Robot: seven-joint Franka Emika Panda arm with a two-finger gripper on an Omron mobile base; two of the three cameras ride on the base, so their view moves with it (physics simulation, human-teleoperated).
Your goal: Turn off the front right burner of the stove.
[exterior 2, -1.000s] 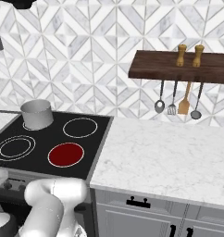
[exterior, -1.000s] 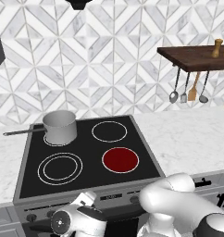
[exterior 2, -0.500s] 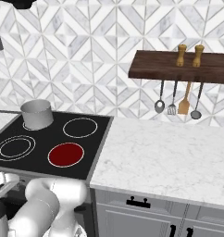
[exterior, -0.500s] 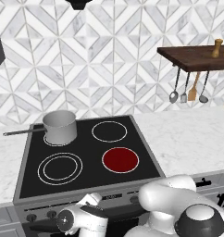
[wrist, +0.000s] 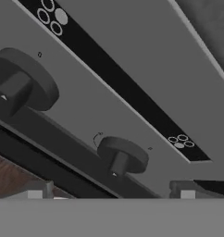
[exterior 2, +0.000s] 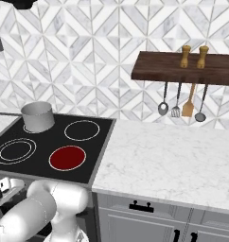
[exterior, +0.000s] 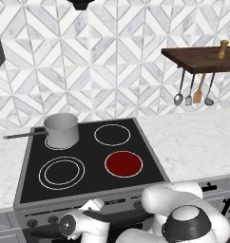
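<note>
Low down, claw (wrist: 111,193) held in front of the stove (exterior: 29,168)'s grey front panel (wrist: 132,60), fingertips (wrist: 187,190) just poking up at the bottom of the hand view, set wide apart, gripping nothing. Small dark knob (wrist: 121,156) seen between the two tips, just beyond them, not touched as far as could be told. Bigger-looking knob (wrist: 19,85) off to the upper left of the hand view, well clear of the tips. Black strip with small ring icons (wrist: 118,81) running diagonally across the panel above both knobs.

Front right burner (exterior: 123,163) found on the black glass top, disc glowing deep red inside one thin white ring, at the near right corner of the cooktop. Sat above and behind the claw, arm wrist (exterior: 71,224) tucked under the stove's front edge in the left base view. Grey saucepan (exterior: 61,129) on the back left zone, handle pointing left. White marble counter (exterior 2: 182,160) right of the stove.
</note>
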